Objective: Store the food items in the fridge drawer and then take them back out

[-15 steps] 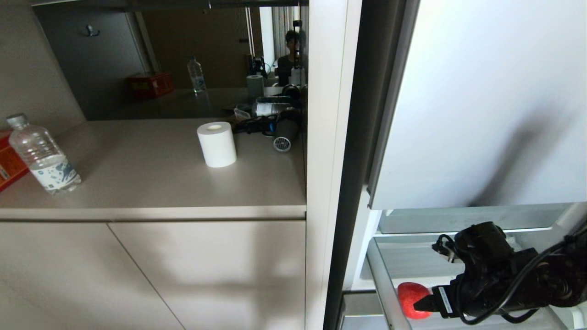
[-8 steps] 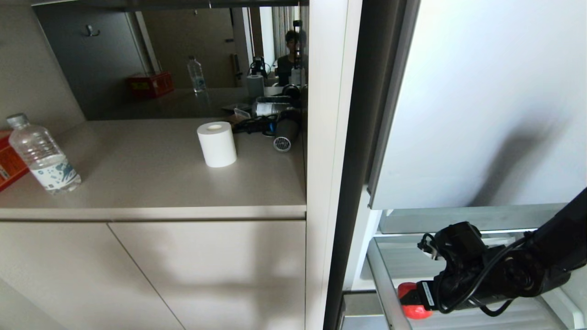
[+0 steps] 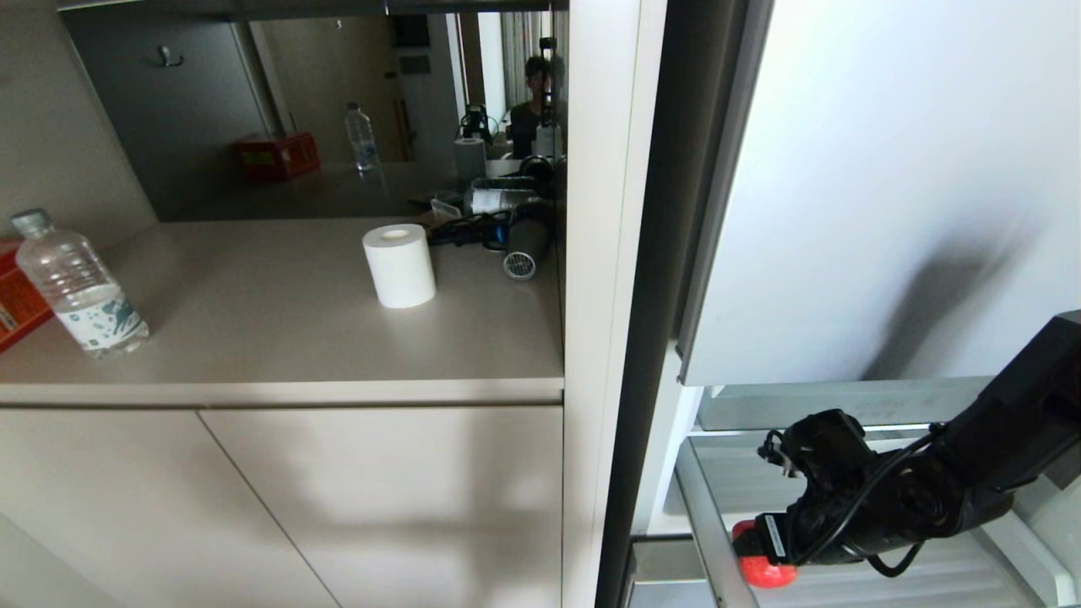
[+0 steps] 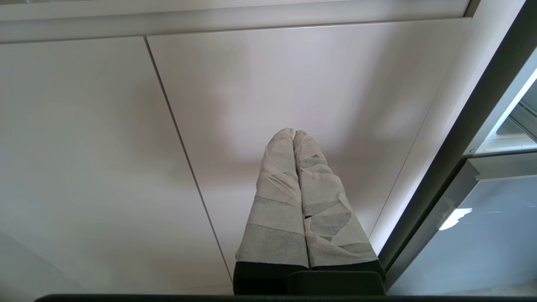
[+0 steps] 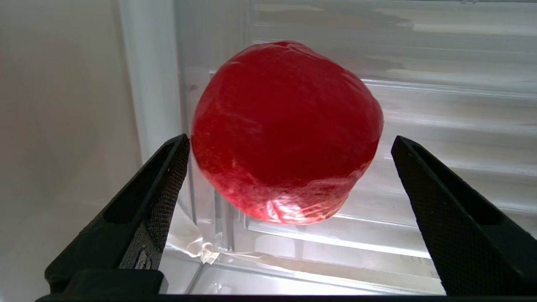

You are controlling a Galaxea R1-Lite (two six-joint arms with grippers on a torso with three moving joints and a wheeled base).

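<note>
A smooth red apple point(image 5: 285, 130), one of the food items, rests on the ribbed floor of the clear fridge drawer point(image 5: 444, 126), close to its side wall. My right gripper point(image 5: 291, 142) is open around it, one black finger point(image 5: 168, 176) almost at its skin and the other just short of it. In the head view the apple point(image 3: 767, 572) shows at the drawer's point(image 3: 929, 583) left end, partly hidden by my right gripper point(image 3: 756, 553). My left gripper point(image 4: 293, 133) is shut on nothing, parked facing a beige cabinet door.
The grey fridge door panel point(image 3: 887, 186) hangs above the drawer. Left of the fridge, a counter point(image 3: 296, 338) carries a water bottle point(image 3: 80, 287), a paper roll point(image 3: 399, 264) and a hair dryer point(image 3: 524, 241). A person shows in the mirror behind.
My right arm has reached further left and lower into the drawer. The apple sits where it was before, and more of it is covered by the gripper.
</note>
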